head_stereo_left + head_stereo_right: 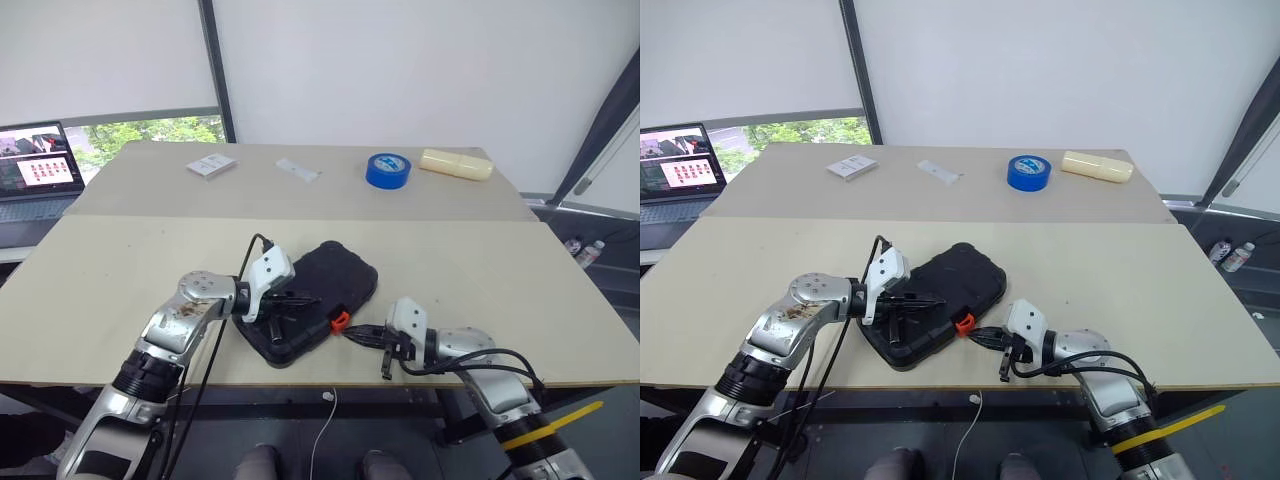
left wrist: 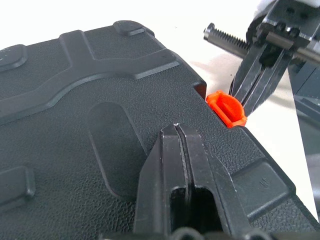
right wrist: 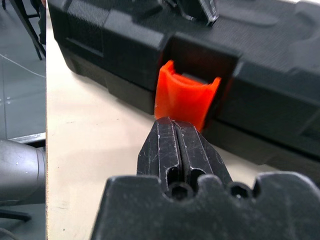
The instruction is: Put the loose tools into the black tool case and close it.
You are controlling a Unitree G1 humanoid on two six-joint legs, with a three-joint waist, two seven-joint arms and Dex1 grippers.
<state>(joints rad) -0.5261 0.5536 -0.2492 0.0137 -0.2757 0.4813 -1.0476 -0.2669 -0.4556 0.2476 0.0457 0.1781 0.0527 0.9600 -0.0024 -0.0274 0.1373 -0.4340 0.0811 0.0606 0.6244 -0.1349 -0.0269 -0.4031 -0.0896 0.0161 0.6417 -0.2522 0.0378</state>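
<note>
The black tool case [image 1: 318, 290] lies shut on the tabletop [image 1: 120, 290], right between my two hands. Its lid is down.

My left hand [image 1: 296, 299] sits on top of the lid. Its two black fingers [image 2: 177, 165] are pressed together, with nothing between them. The tips rest on the bumpy black plastic, beside a long oval dent in the lid.

My right hand [image 1: 362, 336] is at the front side of the case. Its fingers [image 3: 176, 150] are pressed together too and hold nothing. The tips point right at the little orange latch [image 3: 184, 97]. They are just beside the latch, but I cannot tell if they touch it. The latch sticks out from its slot in the case.

Far past my hands, at the other end of the tabletop, are a blue tape roll [image 1: 388, 170], a pale yellow block [image 1: 455, 164] and a white card [image 1: 298, 170]. A small box [image 1: 211, 166] is there too. A laptop [image 1: 38, 160] stands open far off on my left side.
</note>
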